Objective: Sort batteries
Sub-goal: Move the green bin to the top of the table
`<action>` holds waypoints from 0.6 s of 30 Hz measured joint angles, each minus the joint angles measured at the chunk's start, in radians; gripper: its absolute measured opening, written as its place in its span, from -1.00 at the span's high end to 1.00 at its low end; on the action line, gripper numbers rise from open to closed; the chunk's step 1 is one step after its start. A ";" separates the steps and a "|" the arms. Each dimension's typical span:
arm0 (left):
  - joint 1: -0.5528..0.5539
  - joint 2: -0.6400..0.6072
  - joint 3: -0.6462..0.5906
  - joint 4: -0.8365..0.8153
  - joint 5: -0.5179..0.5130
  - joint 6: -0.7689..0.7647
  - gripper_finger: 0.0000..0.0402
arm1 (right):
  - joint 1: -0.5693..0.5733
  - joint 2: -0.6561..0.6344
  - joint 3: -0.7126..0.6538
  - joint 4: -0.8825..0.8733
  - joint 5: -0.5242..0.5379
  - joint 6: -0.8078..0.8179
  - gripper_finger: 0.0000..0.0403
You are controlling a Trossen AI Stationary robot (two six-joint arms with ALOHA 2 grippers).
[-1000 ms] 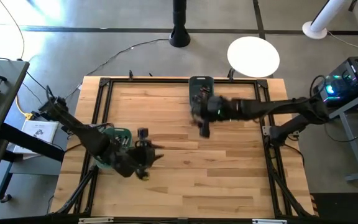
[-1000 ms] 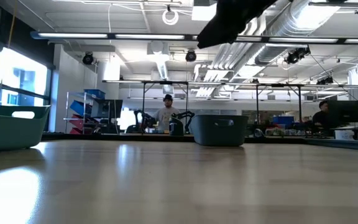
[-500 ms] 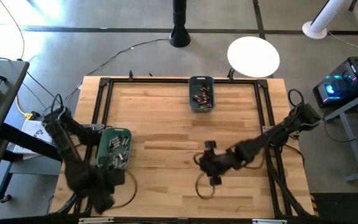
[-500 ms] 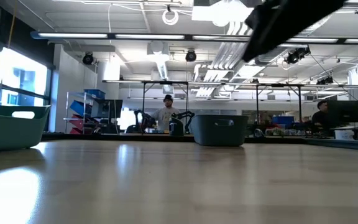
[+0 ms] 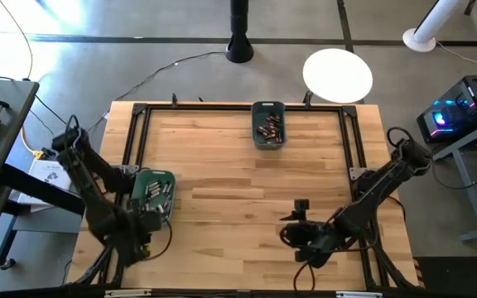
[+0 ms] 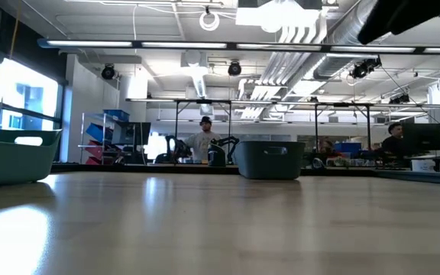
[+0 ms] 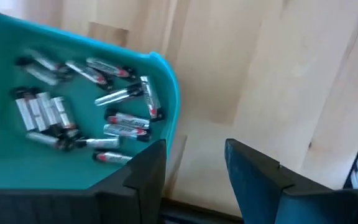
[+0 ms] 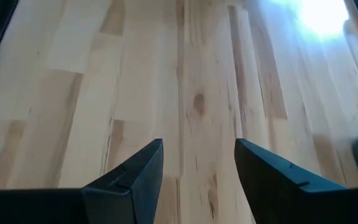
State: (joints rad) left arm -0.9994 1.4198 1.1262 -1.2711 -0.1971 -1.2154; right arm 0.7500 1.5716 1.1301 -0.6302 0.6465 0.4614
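A teal bin point(image 5: 154, 192) at the table's left holds several silvery-grey batteries point(image 7: 114, 118). A second bin point(image 5: 268, 125) at the far edge holds dark, coppery batteries point(image 5: 271, 128). My left gripper point(image 5: 143, 225) hangs just past the left bin's near edge, pointing down. In the left wrist view it point(image 7: 194, 168) stands open with nothing between its fingers. My right gripper point(image 5: 292, 234) is over bare wood near the table's near edge, right of the middle. It is also open and empty point(image 8: 197, 168).
A black frame point(image 5: 139, 110) runs around the wooden tabletop point(image 5: 238, 199). In the low view both bins point(image 6: 14, 153) point(image 6: 270, 159) stand on the table, and a dark arm point(image 6: 411, 15) crosses the top right. People sit in the room behind.
My left gripper has swung from the left bin's right side toward the table's near left corner, dropping and tipping to point down. My right gripper has travelled from beside the far bin toward the near edge, sinking a little.
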 joint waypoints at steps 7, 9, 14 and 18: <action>0.048 -0.114 -0.208 0.194 0.037 0.185 0.21 | 0.010 -0.012 0.000 -0.053 0.031 0.084 0.04; 0.061 -0.117 -0.237 0.204 0.060 0.222 0.22 | 0.010 -0.012 0.000 -0.054 0.032 0.094 0.04; 0.085 -0.116 -0.284 0.227 0.071 0.282 0.34 | 0.010 -0.012 0.000 -0.054 0.035 0.114 0.04; 0.111 -0.116 -0.297 0.234 0.070 0.316 0.54 | 0.019 -0.012 0.000 -0.066 0.031 0.118 0.04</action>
State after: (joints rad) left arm -0.8883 1.3037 0.8288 -1.0375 -0.1268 -0.8992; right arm 0.7685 1.5593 1.1301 -0.6961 0.6778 0.5798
